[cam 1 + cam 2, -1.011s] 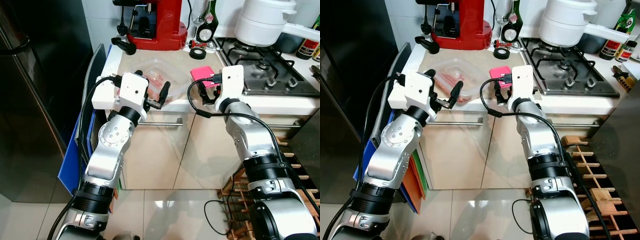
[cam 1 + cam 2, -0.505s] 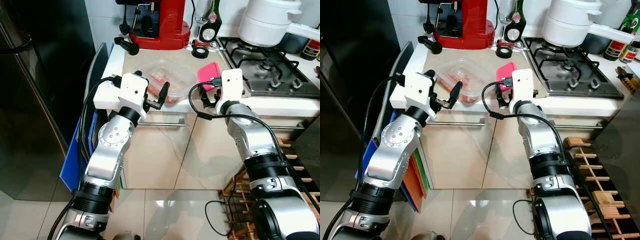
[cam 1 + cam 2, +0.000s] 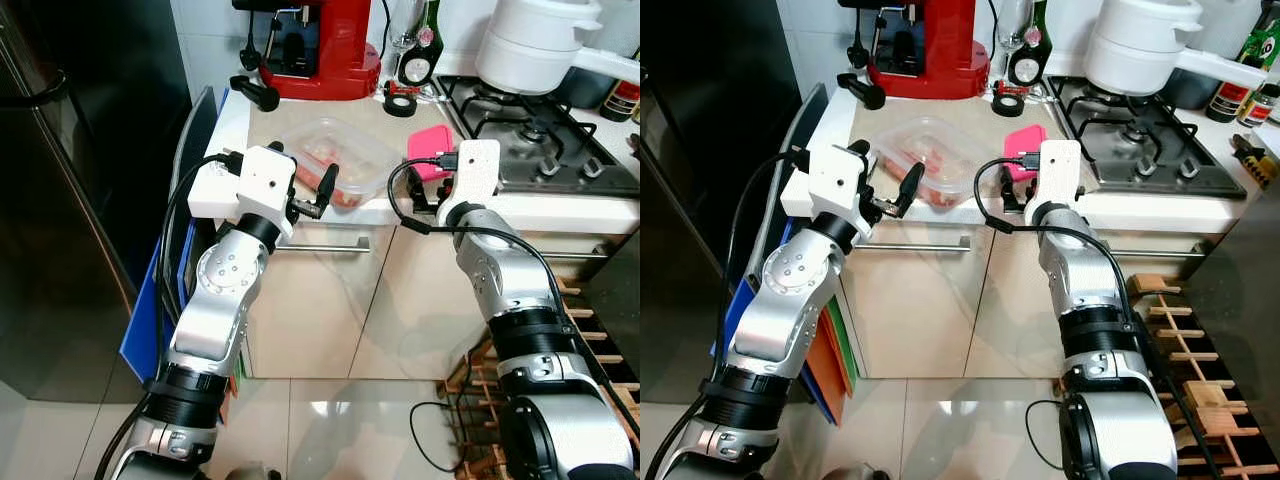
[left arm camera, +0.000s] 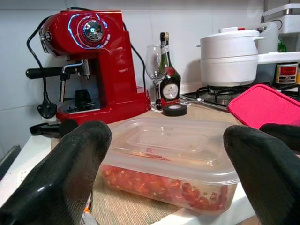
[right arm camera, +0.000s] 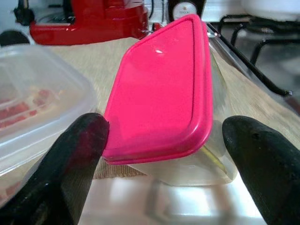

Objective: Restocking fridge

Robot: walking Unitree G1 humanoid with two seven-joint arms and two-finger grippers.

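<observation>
Kitchen table (image 3: 262, 122): pink-lidded container (image 5: 164, 98) at 12 o'clock between spread right gripper (image 5: 164, 164) fingers; left gripper (image 4: 159, 173) spread toward clear tub (image 4: 171, 161).

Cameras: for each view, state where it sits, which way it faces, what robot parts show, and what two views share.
Left eye view: on the head, looking forward and down at the beige kitchen counter; both silver arms show.
Right eye view: the head's other eye, same scene and arms.
Left wrist view: looks along the open left gripper at the clear lidded plastic container of red food.
Right wrist view: looks along the open right gripper at the pink-lidded container.
Both wrist views share the red espresso machine.
</observation>
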